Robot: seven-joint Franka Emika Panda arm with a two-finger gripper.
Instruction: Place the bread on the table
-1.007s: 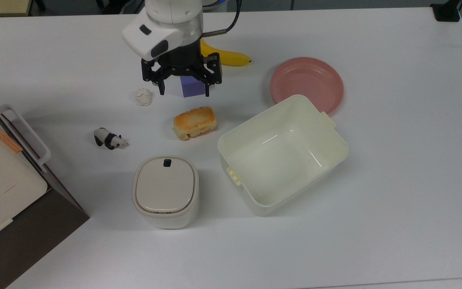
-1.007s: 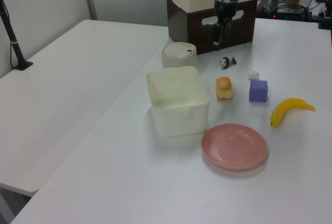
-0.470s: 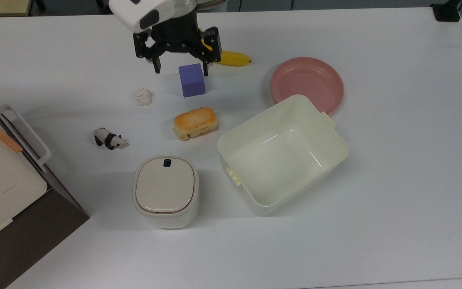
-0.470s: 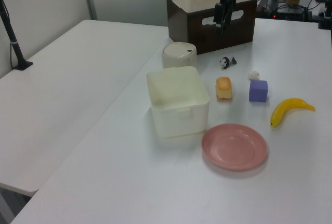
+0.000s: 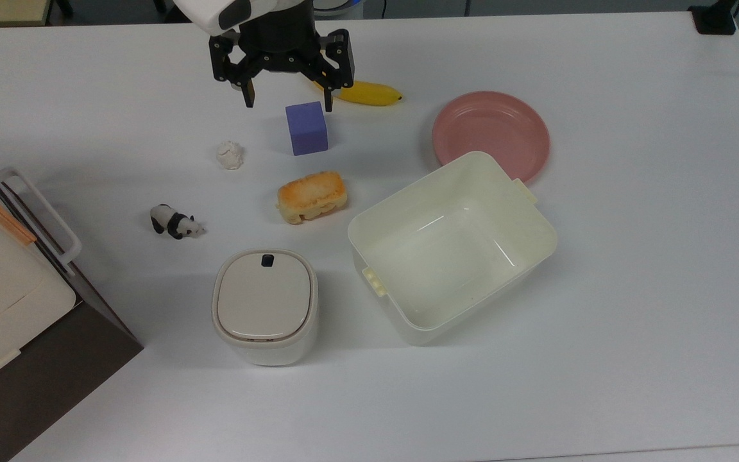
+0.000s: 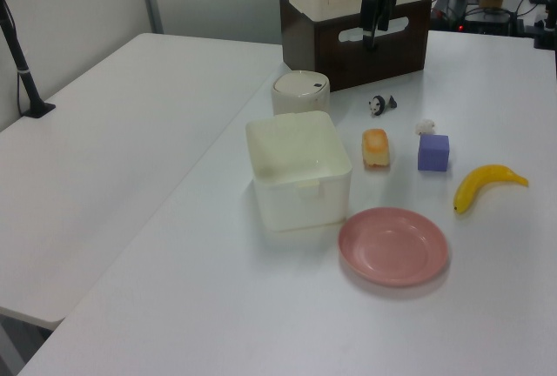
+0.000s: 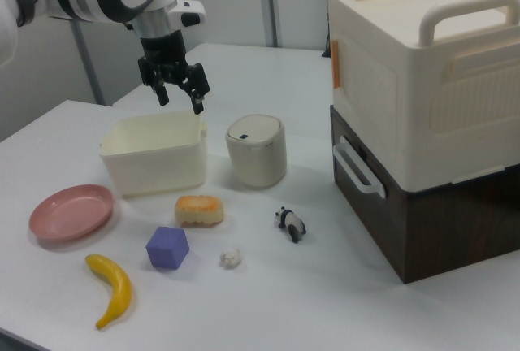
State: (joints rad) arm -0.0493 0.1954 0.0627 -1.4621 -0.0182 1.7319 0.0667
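The bread (image 5: 312,196), a small golden-topped loaf, lies flat on the white table (image 5: 632,289) between the purple cube (image 5: 307,128) and the cream bin (image 5: 451,247). It also shows as the bread (image 6: 376,147) in the left view and the bread (image 7: 199,210) in the right view. My gripper (image 5: 287,99) hangs open and empty, high above the table, over the far edge of the cube in the top view. The right view has the gripper (image 7: 180,101) well above the bin, fingers spread. Nothing touches the bread.
A banana (image 5: 369,94), pink plate (image 5: 491,136), white lumpy ball (image 5: 229,154), toy panda (image 5: 176,222) and lidded cream container (image 5: 265,305) lie around the bread. A large cream-and-brown box (image 7: 422,107) stands at the top view's left edge.
The open gripper has risen and drawn back toward the top view's upper edge, uncovering the purple cube. The bread and everything else stayed put.
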